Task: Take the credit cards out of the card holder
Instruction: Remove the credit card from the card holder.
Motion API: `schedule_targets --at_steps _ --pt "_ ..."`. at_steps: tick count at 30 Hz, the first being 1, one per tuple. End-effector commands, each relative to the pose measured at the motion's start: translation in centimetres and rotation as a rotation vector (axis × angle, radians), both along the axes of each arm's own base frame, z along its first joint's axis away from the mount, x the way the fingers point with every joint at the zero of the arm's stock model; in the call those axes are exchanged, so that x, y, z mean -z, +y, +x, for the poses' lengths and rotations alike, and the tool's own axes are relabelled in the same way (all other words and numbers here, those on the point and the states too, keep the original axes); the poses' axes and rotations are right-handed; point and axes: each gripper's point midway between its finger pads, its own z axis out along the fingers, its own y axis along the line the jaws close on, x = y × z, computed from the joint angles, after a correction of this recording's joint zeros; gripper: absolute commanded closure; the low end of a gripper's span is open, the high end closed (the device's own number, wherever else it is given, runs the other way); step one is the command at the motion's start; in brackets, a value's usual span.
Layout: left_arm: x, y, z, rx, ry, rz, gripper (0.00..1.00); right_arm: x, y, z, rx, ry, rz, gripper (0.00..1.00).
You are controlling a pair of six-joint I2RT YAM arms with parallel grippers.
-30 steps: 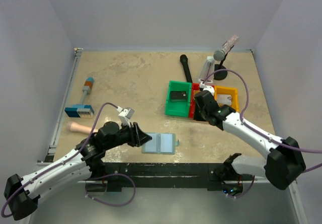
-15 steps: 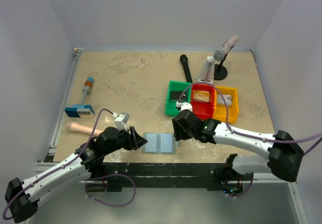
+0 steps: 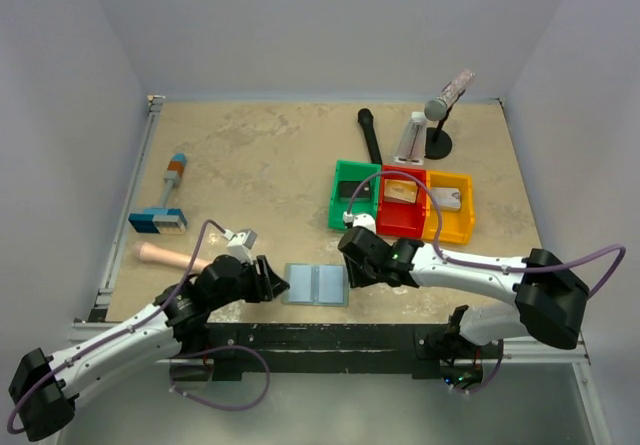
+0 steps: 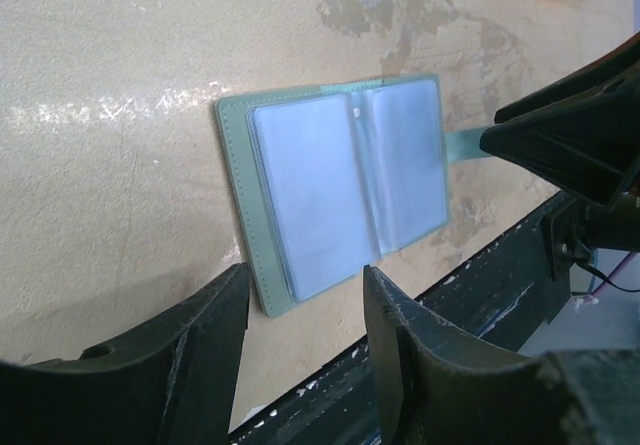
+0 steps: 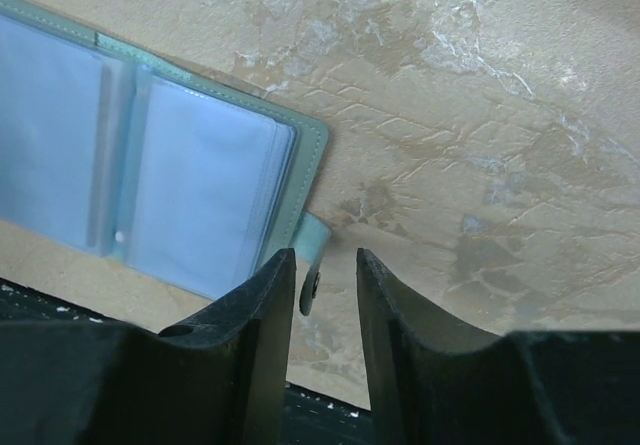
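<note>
While the card holder (image 3: 316, 284) lies spread open at the near edge of the worktop, our left gripper (image 4: 305, 283) sits at its left edge with fingers wide and empty. Our right gripper (image 5: 322, 265) sits at its right edge, fingers narrow but apart around the strap tab (image 5: 312, 245). We judge the holder light, floppy and slick-sleeved, best pinned by a panel edge. The thin, stiff cards already lie further back: dark card (image 3: 352, 191) in the green bin (image 3: 338, 217), tan card (image 3: 403, 190) in the red bin (image 3: 398, 225), pale card (image 3: 449, 199) in the yellow bin (image 3: 455, 233).
</note>
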Motion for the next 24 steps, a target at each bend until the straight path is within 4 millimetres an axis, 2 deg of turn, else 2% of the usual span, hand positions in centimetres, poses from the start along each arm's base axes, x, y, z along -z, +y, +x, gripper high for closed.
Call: schedule_targets --at_steps 1,5,11,14,24 --pt "-0.6 -0.6 0.6 -0.003 -0.014 -0.012 0.46 -0.7 0.5 0.2 0.027 0.005 0.016 0.68" --pt "-0.6 -0.8 0.5 0.010 -0.012 -0.015 0.47 -0.2 0.0 -0.4 0.038 0.023 0.017 0.78" --pt "-1.1 -1.2 0.7 0.023 -0.029 -0.022 0.48 -0.5 0.3 -0.6 0.025 0.028 0.041 1.00" --pt "-1.3 -1.9 0.4 0.061 -0.022 -0.041 0.48 -0.5 0.6 -0.8 0.013 0.028 0.059 1.00" --pt "-0.3 -3.1 0.4 0.103 0.011 -0.007 0.48 -0.5 1.1 -1.2 0.008 0.042 0.081 1.00"
